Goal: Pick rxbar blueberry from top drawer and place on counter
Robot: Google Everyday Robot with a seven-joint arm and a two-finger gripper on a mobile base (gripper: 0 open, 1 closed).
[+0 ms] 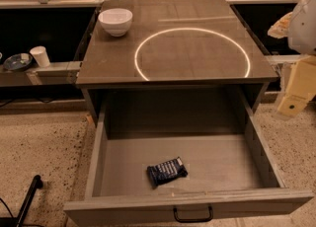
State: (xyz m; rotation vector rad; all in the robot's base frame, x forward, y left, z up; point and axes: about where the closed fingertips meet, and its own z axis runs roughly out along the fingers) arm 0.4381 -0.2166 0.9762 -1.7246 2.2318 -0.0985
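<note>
Black handle (193,215) on the front panel is nearest; behind it the top drawer (100,148) stands pulled fully out, floor exposed.

Obs.: rxbar blueberry (167,171) lies flat on the drawer floor, close to the front panel, skewed a little. It touches neither side wall, and nothing else is in the drawer.

Gripper (296,92): cream-coloured part at the far right, hanging beside the right edge of the counter (111,58), outside the drawer. How far open it stands I cannot tell. I see nothing in its hold. From the gripper, the bar is down, well off to its left and nearer the camera, and the counter top is just to its left and lower down.

Counter: ring of light (192,29) across the middle. White bowl (115,21) sits at the corner farthest from the gripper, outside the ring.

Handling, judged:
- Bar looks light and thin; the crinkly wrapper is likely slick and will give under pressure.
- Lying flat, it offers little height. Best hold is probably from above, across the short width at mid-length, closing on the long edges.
- Risk: it skids on the drawer floor, or only loose wrapper gets pinched.
- Not fragile, so firm closure seems acceptable.
</note>
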